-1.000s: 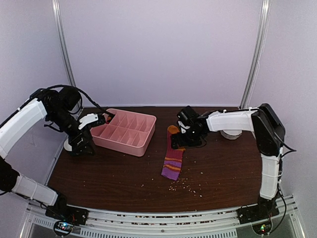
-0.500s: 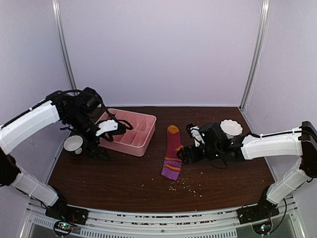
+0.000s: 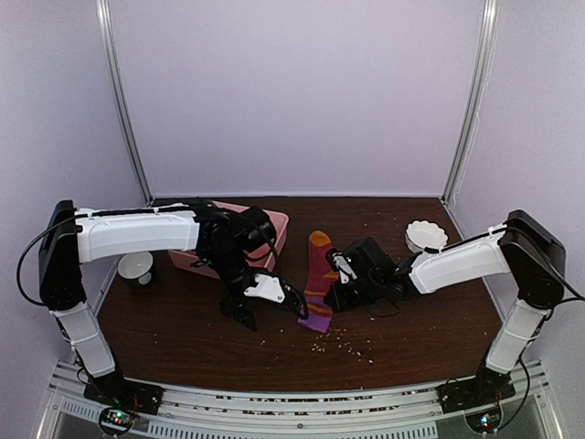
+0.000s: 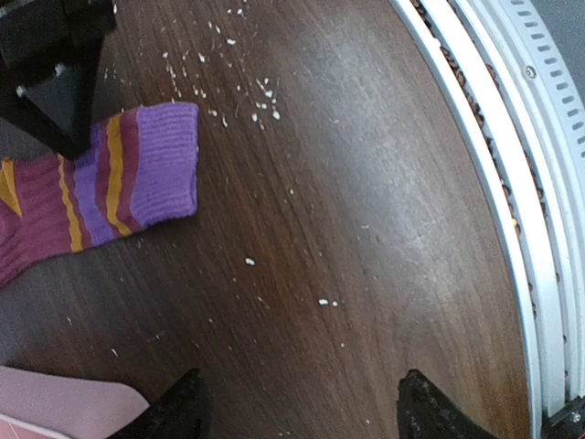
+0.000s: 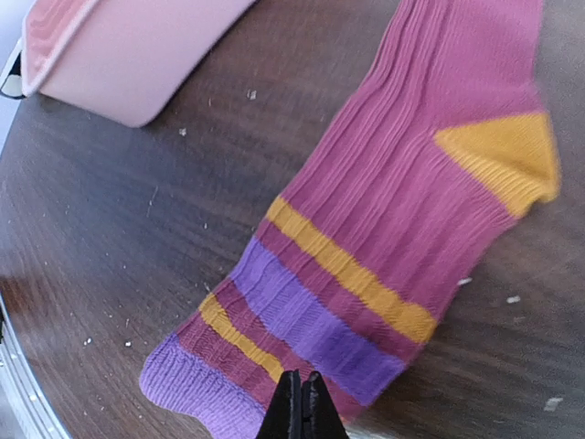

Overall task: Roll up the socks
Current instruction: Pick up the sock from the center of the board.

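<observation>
L claw spread, R claw pinched shut, both low beside sock.

The work surface is a dark brown wood-grain table with a rounded near-left corner. A pale lilac back wall and matching side walls enclose it on three sides. Two slim metal uprights stand at the rear corners, leaning slightly outward. A white slotted rail runs along the near edge. Lighting is even and diffuse, giving the tabletop a soft sheen
</observation>
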Tool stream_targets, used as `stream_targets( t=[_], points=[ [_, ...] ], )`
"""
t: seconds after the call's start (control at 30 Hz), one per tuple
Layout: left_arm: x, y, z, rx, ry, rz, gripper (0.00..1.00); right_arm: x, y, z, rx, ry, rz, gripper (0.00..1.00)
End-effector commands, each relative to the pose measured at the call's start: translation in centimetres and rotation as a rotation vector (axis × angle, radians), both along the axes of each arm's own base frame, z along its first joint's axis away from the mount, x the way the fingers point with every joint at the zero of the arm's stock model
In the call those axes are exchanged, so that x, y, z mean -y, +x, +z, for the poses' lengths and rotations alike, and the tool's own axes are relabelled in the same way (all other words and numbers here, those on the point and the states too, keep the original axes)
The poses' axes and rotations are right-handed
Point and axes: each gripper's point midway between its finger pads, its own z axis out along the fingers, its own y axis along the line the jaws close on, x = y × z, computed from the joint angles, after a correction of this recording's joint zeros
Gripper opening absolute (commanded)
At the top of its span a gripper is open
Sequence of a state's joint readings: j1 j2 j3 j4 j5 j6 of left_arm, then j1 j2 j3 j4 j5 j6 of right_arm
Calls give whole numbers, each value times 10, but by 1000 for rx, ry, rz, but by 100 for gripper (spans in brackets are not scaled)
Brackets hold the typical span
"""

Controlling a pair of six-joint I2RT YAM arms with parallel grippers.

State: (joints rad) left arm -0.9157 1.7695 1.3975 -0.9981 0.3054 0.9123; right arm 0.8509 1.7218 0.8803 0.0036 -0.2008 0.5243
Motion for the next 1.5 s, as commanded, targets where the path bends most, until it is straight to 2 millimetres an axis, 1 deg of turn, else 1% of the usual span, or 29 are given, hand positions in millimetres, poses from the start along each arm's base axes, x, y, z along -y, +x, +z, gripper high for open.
stream_targets(
  t=[0.0, 0.03, 0.1, 0.13, 0.23, 0.33, 0.47, 0.63, 0.77, 0.93, 1.03, 1.13, 1.2, 1.27, 1.33, 1.4, 1.47],
  points=[
    [39, 17, 9, 127, -136, -76, 72, -23, -19, -18, -118, 89, 37, 0],
    [45, 17, 8, 137, -146, -89, 72, -25, -23, -25, -136, 97, 40, 0],
    [55, 15, 4, 156, -159, -116, 72, -20, -33, -40, -179, 96, 43, 0],
    [59, 15, 1, 177, -159, -137, 72, -20, -37, -43, -195, 108, 47, 0],
    [68, 13, -17, 246, -139, -198, 70, -17, -47, -45, -218, 138, 59, 0],
    [73, 11, -39, 300, -101, -256, 67, -17, -52, -45, -232, 168, 70, 0],
    [78, 12, -63, 320, -52, -278, 58, -20, -53, -45, -239, 185, 83, 0],
    [73, 19, -83, 351, -18, -260, 52, -19, -50, -42, -245, 208, 82, 0],
    [72, 21, -87, 358, -19, -225, 48, -16, -52, -42, -250, 223, 77, 0],
    [76, 21, -87, 347, -40, -192, 41, -12, -55, -44, -260, 239, 74, 0],
    [75, 18, -90, 323, -33, -184, 31, -13, -54, -41, -252, 247, 74, 0],
    [72, 16, -93, 306, -23, -163, 18, -13, -53, -37, -242, 256, 82, 0],
    [72, 14, -92, 283, -21, -137, 9, -13, -51, -34, -232, 259, 83, 0],
    [73, 11, -90, 245, -26, -106, 3, -11, -47, -31, -211, 250, 74, 0],
    [74, 8, -85, 186, -31, -74, 1, -6, -42, -27, -169, 224, 60, 3],
    [75, 6, -82, 115, -28, -36, 0, 2, -35, -17, -93, 206, 36, 13],
    [75, 6, -78, 42, -26, 3, 0, 16, -28, -1, 27, 190, 2, 21]
  ],
)
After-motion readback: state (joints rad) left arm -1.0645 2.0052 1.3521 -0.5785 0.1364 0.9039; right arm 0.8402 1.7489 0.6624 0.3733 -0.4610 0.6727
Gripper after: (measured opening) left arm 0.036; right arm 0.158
